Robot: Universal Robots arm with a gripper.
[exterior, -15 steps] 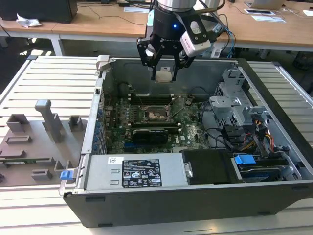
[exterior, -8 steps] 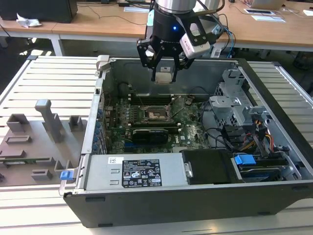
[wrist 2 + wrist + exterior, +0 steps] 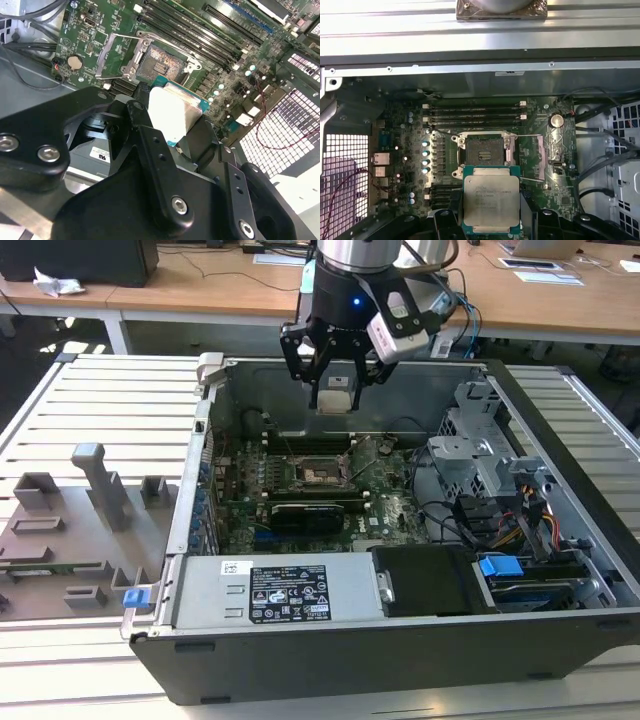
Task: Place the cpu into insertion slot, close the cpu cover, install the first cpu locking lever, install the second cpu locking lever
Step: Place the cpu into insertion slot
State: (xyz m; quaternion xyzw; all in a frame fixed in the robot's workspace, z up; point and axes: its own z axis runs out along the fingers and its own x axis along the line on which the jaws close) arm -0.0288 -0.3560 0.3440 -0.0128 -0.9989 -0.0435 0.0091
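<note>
Starting at the near edge of the open computer case [image 3: 150,635] in the exterior view, we meet the grey power supply [image 3: 270,590], with a black box [image 3: 425,580] just beside it on the exterior view's right. Beyond these lies the green motherboard [image 3: 390,510], with a long black card [image 3: 305,512] standing on it. A little farther in sits the insertion slot [image 3: 322,475], uncovered, its pale contact field bare in the first wrist view [image 3: 484,150]. In the second wrist view we see the cpu cover [image 3: 106,54] swung open just beside the socket [image 3: 162,62], and the long dark memory slots [image 3: 200,30] past it.

Above the board, towards the case's far wall, hangs the gripper [image 3: 337,395]. Its black fingers [image 3: 454,202] are clamped on opposite edges of the cpu [image 3: 491,200], whose silvery top faces the first wrist camera. The chip is held in the air, apart from the socket and not yet seated.

Outside the case, on the exterior view's left, a grey fixture tray [image 3: 70,530] rests on the slatted table [image 3: 120,400]. Farthest back we see wooden desks [image 3: 200,290].
</note>
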